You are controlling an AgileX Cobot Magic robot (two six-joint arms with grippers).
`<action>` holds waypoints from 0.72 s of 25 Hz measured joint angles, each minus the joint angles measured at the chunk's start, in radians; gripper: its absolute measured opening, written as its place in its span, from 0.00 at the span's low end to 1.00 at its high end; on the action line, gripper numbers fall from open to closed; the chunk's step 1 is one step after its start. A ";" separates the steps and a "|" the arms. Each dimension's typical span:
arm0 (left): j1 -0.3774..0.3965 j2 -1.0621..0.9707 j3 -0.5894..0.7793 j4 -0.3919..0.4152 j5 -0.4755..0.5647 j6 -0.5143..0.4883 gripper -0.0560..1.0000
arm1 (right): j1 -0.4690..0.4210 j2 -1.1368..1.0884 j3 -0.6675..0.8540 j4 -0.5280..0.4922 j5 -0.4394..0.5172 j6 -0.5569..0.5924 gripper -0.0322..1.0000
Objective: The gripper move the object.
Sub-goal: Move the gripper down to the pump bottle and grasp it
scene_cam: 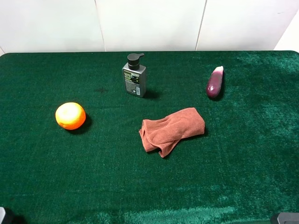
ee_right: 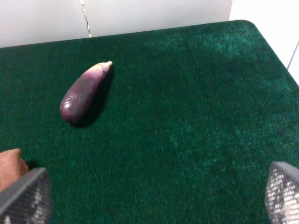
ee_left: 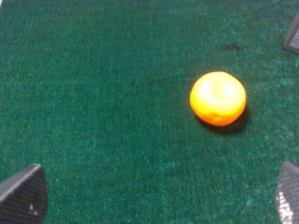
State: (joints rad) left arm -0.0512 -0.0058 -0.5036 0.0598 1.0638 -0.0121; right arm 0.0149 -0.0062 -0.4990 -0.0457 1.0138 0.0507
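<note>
So the pump bottle (scene_cam: 134, 78) stands upright toward the back of the green surface (scene_cam: 243, 177), behind the rust cloth (scene_cam: 172, 130). Both the left end effector (ee_left: 156, 198) and right end effector (ee_right: 154, 196) are spread wide, gripping nothing.

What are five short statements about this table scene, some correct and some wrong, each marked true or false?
1. The bottle stands upright. True.
2. In the high view, the orange lies left of the cloth. True.
3. The eggplant touches the cloth. False: bare table lies between them.
4. The left end effector grips the orange. False: it is open, and the orange lies free on the table.
5. The right end effector is open and holds nothing. True.
</note>
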 joint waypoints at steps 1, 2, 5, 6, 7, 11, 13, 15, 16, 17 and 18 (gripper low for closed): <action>0.000 0.000 0.000 0.000 0.000 0.000 0.99 | 0.000 0.000 0.000 0.000 0.000 0.000 0.70; 0.000 0.000 0.000 0.000 0.000 0.000 0.99 | 0.000 0.000 0.000 0.000 0.000 0.000 0.70; 0.000 0.000 0.000 0.000 0.000 0.000 0.99 | 0.000 0.000 0.000 0.000 0.000 0.000 0.70; 0.000 0.000 0.000 0.000 0.000 0.000 0.99 | 0.000 0.000 0.000 0.000 0.000 0.000 0.70; 0.000 0.000 0.000 0.000 0.000 0.000 0.99 | 0.000 0.000 0.000 0.000 0.000 0.000 0.70; 0.000 0.000 0.000 0.000 0.000 0.000 0.99 | 0.000 0.000 0.000 0.000 0.000 0.000 0.70; 0.000 0.000 0.000 0.000 0.000 0.000 0.99 | 0.000 0.000 0.000 0.000 0.000 -0.001 0.70; 0.000 0.000 0.000 0.000 0.000 0.000 0.99 | 0.000 0.000 0.000 0.000 0.001 -0.003 0.70; 0.000 0.000 0.000 0.000 0.000 0.000 0.99 | 0.000 0.000 0.000 0.000 0.001 -0.004 0.70; 0.000 0.000 0.000 0.000 0.000 0.000 0.99 | 0.000 0.000 0.000 0.000 0.000 -0.005 0.70; 0.000 0.000 0.000 0.000 0.000 0.000 0.99 | 0.000 0.000 0.000 0.000 0.000 -0.007 0.70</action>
State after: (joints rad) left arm -0.0512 -0.0058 -0.5036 0.0598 1.0638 -0.0121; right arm 0.0149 -0.0062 -0.4990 -0.0457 1.0138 0.0440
